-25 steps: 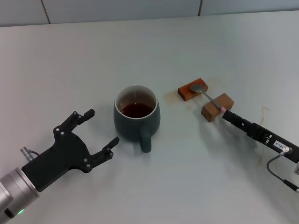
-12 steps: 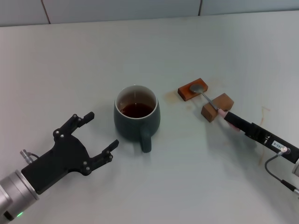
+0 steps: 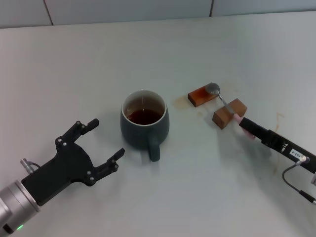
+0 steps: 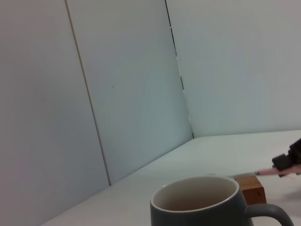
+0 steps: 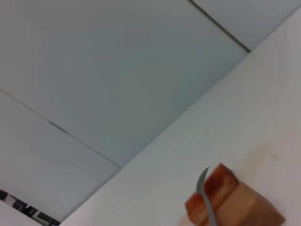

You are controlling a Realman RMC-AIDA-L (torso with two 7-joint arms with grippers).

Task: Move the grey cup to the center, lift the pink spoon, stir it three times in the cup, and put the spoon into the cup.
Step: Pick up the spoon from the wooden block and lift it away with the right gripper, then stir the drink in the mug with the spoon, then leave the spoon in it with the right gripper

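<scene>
Right tool (image 3: pixel 240 120) clamped on pink spoon (image 3: pixel 223 101) handle — bowl raised above wooden blocks (image 3: pixel 230 113). Left tool (image 3: pixel 104 139) spread wide beside grey cup (image 3: pixel 144 124) on desk (image 3: pixel 98 64).

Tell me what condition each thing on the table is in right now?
grey cup: upright, brown liquid inside, handle toward the robot.
pink spoon: held at its handle, bowl raised off the flat block.
right gripper: shut on the spoon handle.
left gripper: open, beside the cup, not touching.
wooden blocks: lying on the table.
</scene>
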